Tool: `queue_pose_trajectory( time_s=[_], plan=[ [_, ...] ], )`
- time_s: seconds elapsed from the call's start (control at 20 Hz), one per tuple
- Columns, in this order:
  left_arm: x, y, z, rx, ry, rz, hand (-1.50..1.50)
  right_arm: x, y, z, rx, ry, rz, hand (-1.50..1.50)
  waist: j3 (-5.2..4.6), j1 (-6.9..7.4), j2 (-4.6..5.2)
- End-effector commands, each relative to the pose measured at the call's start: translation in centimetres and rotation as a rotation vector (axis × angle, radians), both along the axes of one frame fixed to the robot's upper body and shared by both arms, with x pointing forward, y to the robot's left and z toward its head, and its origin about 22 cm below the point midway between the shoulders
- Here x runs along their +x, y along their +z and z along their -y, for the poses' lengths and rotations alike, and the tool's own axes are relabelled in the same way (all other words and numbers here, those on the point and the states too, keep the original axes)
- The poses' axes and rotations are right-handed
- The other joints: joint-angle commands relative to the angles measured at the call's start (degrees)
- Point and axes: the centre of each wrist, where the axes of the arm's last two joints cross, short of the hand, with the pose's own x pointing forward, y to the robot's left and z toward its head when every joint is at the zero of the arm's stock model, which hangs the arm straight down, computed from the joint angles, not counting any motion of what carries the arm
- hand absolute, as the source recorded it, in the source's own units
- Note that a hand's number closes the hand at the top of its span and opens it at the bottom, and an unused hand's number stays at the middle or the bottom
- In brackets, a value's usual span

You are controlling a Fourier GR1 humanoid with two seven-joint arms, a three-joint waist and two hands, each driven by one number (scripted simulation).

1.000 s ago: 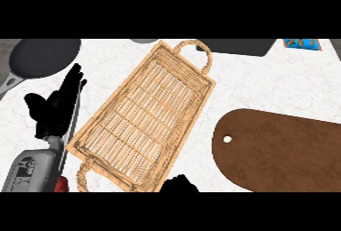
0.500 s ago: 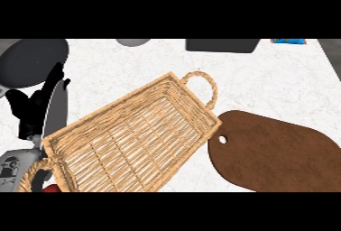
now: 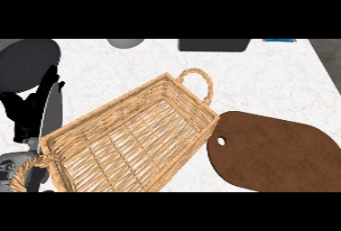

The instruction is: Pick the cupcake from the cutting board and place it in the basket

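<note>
Far left, the left hand (image 3: 26, 115) has its fingers straight and pointing up, holding nothing, same as a second ago. What changed is the framing: the basket (image 3: 133, 140) has slid down and left and looks turned, and the cutting board (image 3: 273, 155) shows more fully at the right. The board is bare though, and the basket is empty, so I honestly can't tell where the cupcake is. My guess: the task isn't done. The right hand isn't in shot. The white marbled counter (image 3: 266, 85) has a dark pan (image 3: 26, 63) and a grey bowl (image 3: 125, 43) along the back.
</note>
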Motion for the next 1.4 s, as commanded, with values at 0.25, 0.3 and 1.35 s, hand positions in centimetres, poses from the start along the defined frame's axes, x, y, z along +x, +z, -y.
queue_pose_trajectory(
  time_s=[0.25, 0.3, 1.35],
  plan=[
    [0.3, -0.5, 1.4, -0.035, -0.017, -0.002, 0.00, 3.3, 5.0, 0.0, 0.202, -0.156, 0.035, 1.50, -0.11, -0.94, 0.34],
    [-0.2, -0.5, 0.8, -0.036, -0.032, -0.009, 0.00, 4.2, 4.9, 0.1, 0.184, -0.185, 0.034, 1.50, -0.12, 0.00, 0.20],
    [0.1, -0.4, 2.8, -0.022, -0.087, 0.009, 0.00, 9.7, 6.1, -0.3, -0.050, -0.432, 0.081, 1.50, -0.08, 2.57, 1.37]
  ],
)
